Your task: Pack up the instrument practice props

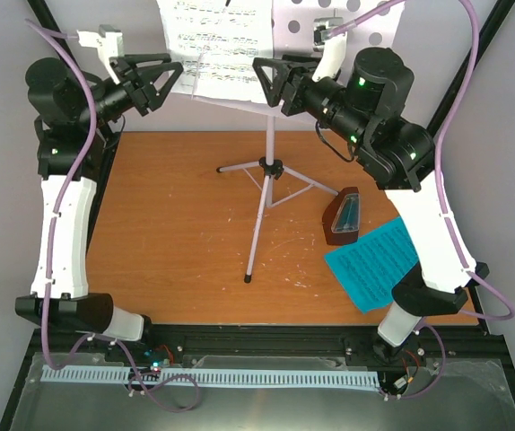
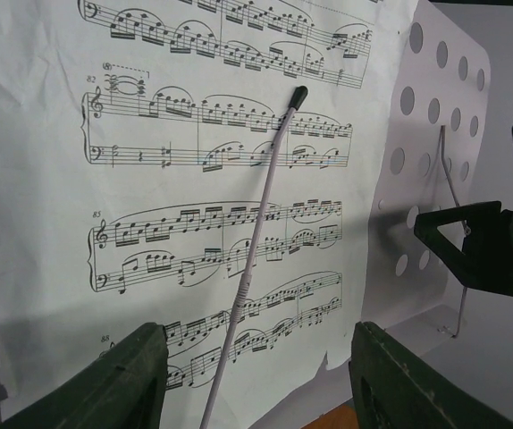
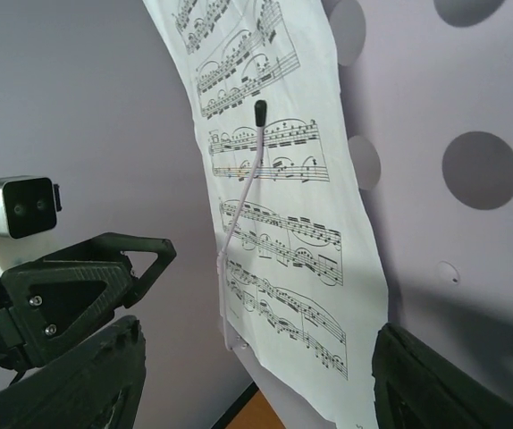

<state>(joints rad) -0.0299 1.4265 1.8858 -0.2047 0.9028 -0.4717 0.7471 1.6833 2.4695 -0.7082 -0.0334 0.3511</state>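
Black fingers [image 2: 131, 384] of my left pincer [image 2: 256, 380] fill the bottom of its wrist view, spread wide with nothing between them. My right pincer [image 3: 270, 375] is spread even wider and is also empty. Both hang level with the top of the music stand [image 1: 266, 166], the left one on the stand's left side and the right one on its right, tips turned towards each other.

Just past my left fingers runs the stand's thin page-holder wire [image 2: 256, 232], its black tip lying on the white sheet music [image 2: 194, 223]. The sheet stands upright against the stand's perforated desk [image 2: 435, 134] and covers its left part, while the holed right part is bare.

Farther off, down on the table [image 1: 177, 233], the brown metronome [image 1: 341, 217] sits near the stand's right foot. The teal booklet [image 1: 374, 265] lies flat just beside it, on the side away from the stand.

I judge that nothing is packed yet and that the step in hand is taking the sheet off the stand. For that, one pincer must pinch the paper by an edge and slide it out from under the wire. The pull has to be gentle, or the paper could tear or the stand could tip.
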